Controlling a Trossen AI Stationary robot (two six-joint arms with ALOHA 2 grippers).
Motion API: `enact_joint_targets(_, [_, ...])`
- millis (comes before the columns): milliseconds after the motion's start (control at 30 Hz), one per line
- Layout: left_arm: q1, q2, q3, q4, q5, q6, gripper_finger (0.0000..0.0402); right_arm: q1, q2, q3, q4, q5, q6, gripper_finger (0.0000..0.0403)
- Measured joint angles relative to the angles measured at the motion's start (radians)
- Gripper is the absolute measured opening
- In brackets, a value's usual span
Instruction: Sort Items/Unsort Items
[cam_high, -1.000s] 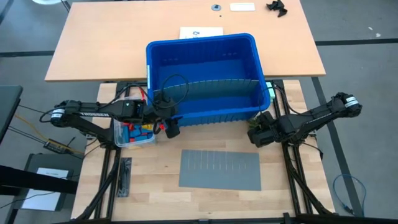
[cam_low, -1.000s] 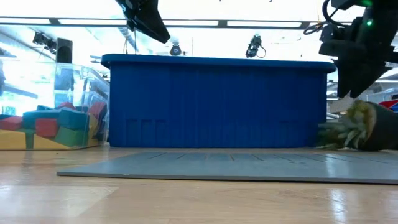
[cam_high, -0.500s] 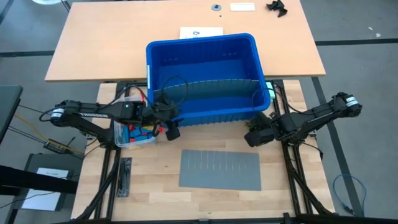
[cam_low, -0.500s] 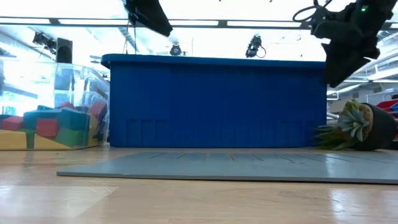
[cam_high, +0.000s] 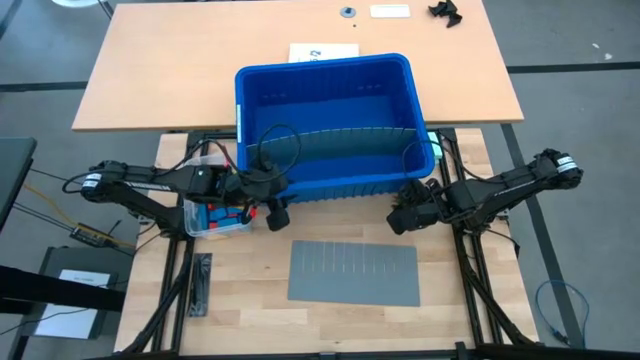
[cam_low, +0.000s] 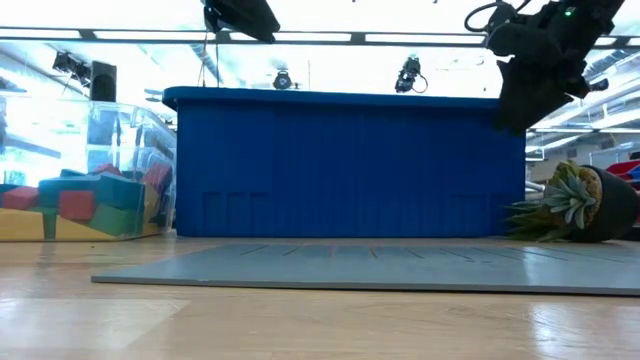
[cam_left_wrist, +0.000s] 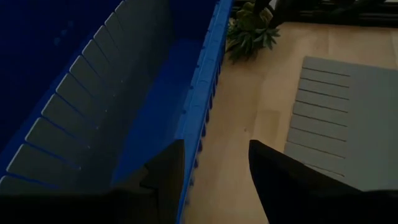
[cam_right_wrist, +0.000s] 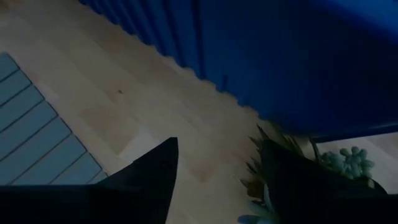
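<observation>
I find nothing here that I can read. A white sheet (cam_high: 323, 51) lies on the far surface (cam_high: 180, 70) just behind the blue bin (cam_high: 325, 120), with a small dark mark on it, too small for me to make out. A white label (cam_high: 389, 11) near the far edge of that surface is blank to my eye. The bin's front wall carries no lettering in the low view.
</observation>
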Motion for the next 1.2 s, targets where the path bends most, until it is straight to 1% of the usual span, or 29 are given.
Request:
enact_joint_targets(100, [-0.004, 0.0, 0.0, 0.004, 0.0, -0.003, 0.0186, 0.0, 0.0, -0.014, 0.027, -0.004, -0.006, 0.0255])
enact_joint_targets(233, [-0.006, 0.0, 0.0, 0.004, 0.0, -0.025, 0.0186, 0.0, 0.0, -0.021, 0.046, -0.007, -0.024, 0.0267])
enact_joint_targets(333, [-0.015, 0.0, 0.0, 0.003, 0.02, -0.049, 0.0186, 0.0, 0.0, -0.021, 0.065, -0.018, -0.026, 0.0266])
enact_joint_targets(433, [-0.041, 0.0, 0.0, 0.003, 0.025, -0.088, 0.0186, 0.01, 0.0, -0.021, 0.095, -0.063, -0.031, 0.0259])
enact_joint_targets(500, [-0.067, 0.0, 0.0, -0.005, 0.025, -0.127, 0.0186, 0.027, 0.0, -0.021, 0.112, -0.09, -0.033, 0.0254])
enact_joint_targets(600, [-0.119, 0.002, 0.0, -0.028, 0.01, -0.204, 0.0186, 0.069, 0.0, -0.021, 0.114, -0.118, 0.009, 0.0248])
enact_joint_targets(733, [-0.191, 0.022, -0.004, -0.075, -0.019, -0.338, 0.0186, 0.157, 0.0, -0.021, 0.114, -0.135, 0.114, 0.0244])
enact_joint_targets(800, [-0.218, 0.024, -0.025, -0.076, -0.02, -0.417, 0.0186, 0.203, 0.0, -0.021, 0.113, -0.134, 0.173, 0.0244])
enact_joint_targets(933, [-0.259, 0.024, -0.124, -0.071, -0.005, -0.634, 0.0186, 0.292, 0.002, -0.021, 0.113, -0.115, 0.351, 0.0242])
enact_joint_targets(1000, [-0.271, 0.024, -0.188, -0.05, 0.025, -0.732, 0.0186, 0.341, 0.012, -0.021, 0.114, -0.11, 0.47, 0.0239])
enact_joint_targets(1100, [-0.281, 0.024, -0.304, 0.073, 0.104, -0.861, 0.0186, 0.417, 0.044, -0.022, 0.114, -0.112, 0.623, 0.0235])
enact_joint_targets(1200, [-0.292, 0.023, -0.418, 0.261, 0.137, -0.959, 0.0186, 0.484, 0.105, -0.024, 0.112, -0.124, 0.762, 0.023])
